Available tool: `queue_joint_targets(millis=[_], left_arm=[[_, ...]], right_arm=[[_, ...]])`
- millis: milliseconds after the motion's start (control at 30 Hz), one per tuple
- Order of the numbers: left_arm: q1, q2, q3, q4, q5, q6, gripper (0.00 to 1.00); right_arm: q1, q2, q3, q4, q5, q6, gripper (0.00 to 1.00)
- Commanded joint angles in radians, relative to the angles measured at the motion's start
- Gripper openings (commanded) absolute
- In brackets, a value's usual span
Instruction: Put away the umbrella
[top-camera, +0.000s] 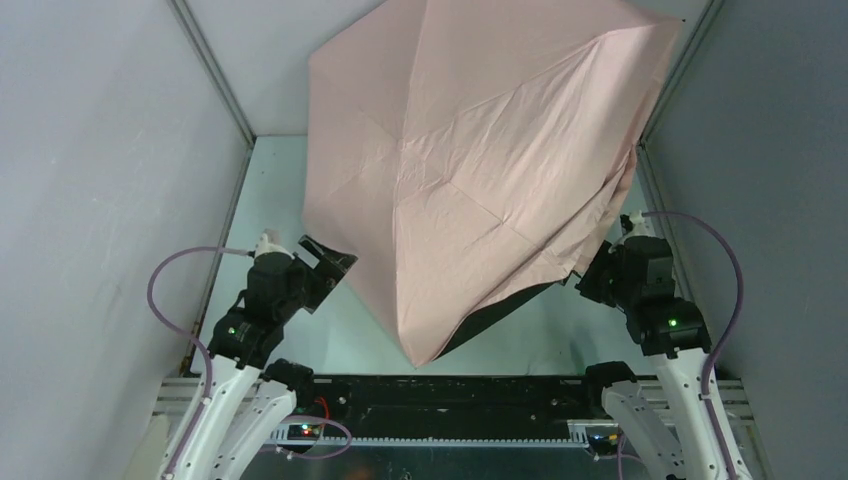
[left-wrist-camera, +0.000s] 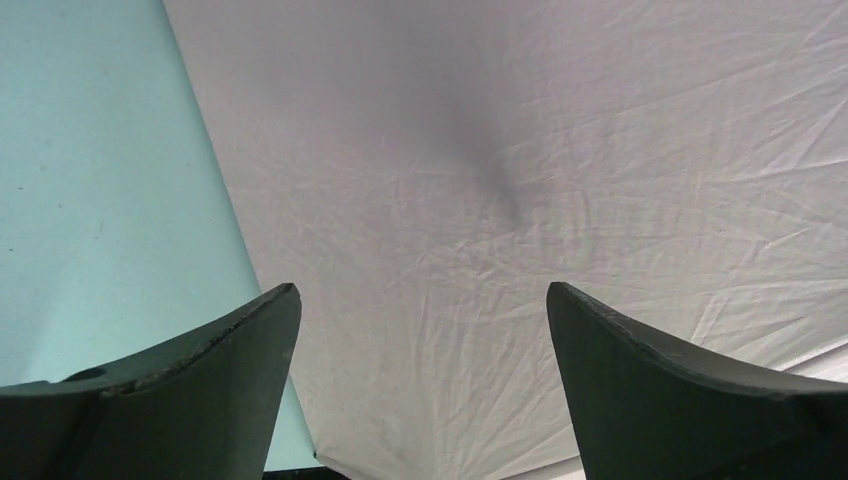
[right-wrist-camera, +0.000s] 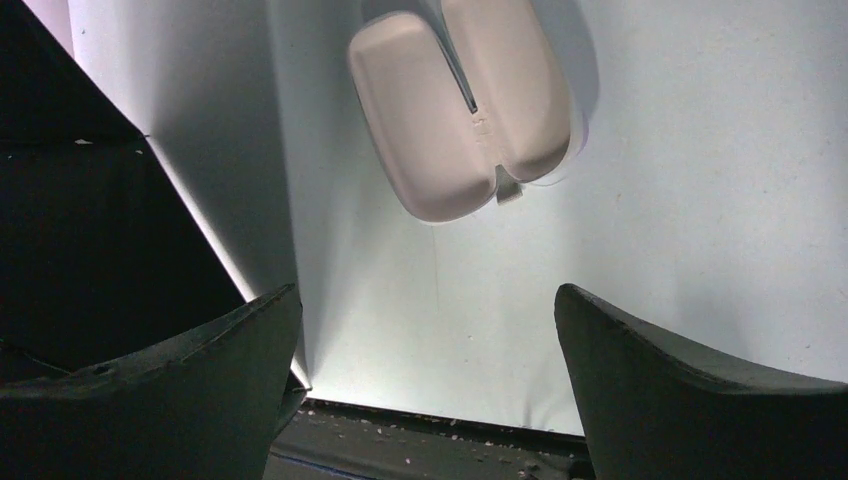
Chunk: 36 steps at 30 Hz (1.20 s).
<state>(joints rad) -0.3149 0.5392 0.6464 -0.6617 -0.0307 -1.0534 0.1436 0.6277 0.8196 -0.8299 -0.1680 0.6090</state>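
**Operator:** Umbrella, where?

**Spotter:** The umbrella (top-camera: 480, 170) is open. Its pink cloth is spread wide and tilted over the middle and right of the table (top-camera: 270, 190). One corner comes down near your arm bases, and the far side rises toward the grey walls (top-camera: 100, 150). Whether it touches them, can't tell. A strip of black underside shows along the near right edge. Handle and ribs are hidden from above.

**Operator:** Left side?

**Spotter:** Your left gripper (top-camera: 330, 272) sits just beside the cloth's left edge. The jaws are spread wide and it grasps nothing. In its wrist view, creased cloth fills the space beyond the fingers (left-wrist-camera: 230, 370), with bare table off to the left. Contact with the cloth, can't tell.

**Operator:** Right side?

**Spotter:** Your right gripper (top-camera: 600, 272) is at the umbrella's right edge, partly tucked beneath the overhang. The jaws are spread just as wide, and it is released, holding nothing. In its wrist view the black underside is on the left. A pale oblong case (right-wrist-camera: 460, 110) lies on the table ahead, well apart from the fingers (right-wrist-camera: 660, 380). It has a seam down its middle and a small tab at the near end.

**Operator:** Anything else?

**Spotter:** A purple cable (top-camera: 165, 290) loops off each of your wrists, out toward the side walls.
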Motion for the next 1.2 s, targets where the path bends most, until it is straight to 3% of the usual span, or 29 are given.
queue_joint_targets(millis=[0,100,233,500,667,900,1000,1167], left_arm=[[-0.005,0.002,0.07,-0.066,-0.038,0.045,0.98],[-0.006,0.014,0.086,-0.029,0.012,0.061,0.98],[-0.055,0.041,0.077,0.059,0.077,0.037,0.98],[-0.247,0.118,0.176,0.06,-0.053,0.079,0.98],[-0.296,0.135,0.189,0.074,-0.064,0.128,0.98],[-0.303,0.131,0.155,0.098,-0.079,0.139,0.98],[-0.303,0.136,0.166,0.08,-0.09,0.148,0.98],[-0.303,0.131,0.194,0.01,-0.135,0.173,0.98]], right_arm=[[0.021,0.031,0.062,0.005,0.036,-0.019,1.0],[0.016,0.064,0.079,-0.026,0.034,0.039,1.0],[-0.014,0.141,0.145,-0.028,-0.114,0.089,1.0],[-0.068,0.195,0.176,-0.006,-0.169,0.132,0.98],[-0.125,0.212,0.185,-0.017,-0.118,0.074,0.99],[-0.209,0.227,0.373,-0.115,0.349,0.081,1.0],[-0.226,0.228,0.412,-0.11,0.386,0.07,0.99],[-0.255,0.229,0.442,-0.102,0.316,0.102,1.0]])
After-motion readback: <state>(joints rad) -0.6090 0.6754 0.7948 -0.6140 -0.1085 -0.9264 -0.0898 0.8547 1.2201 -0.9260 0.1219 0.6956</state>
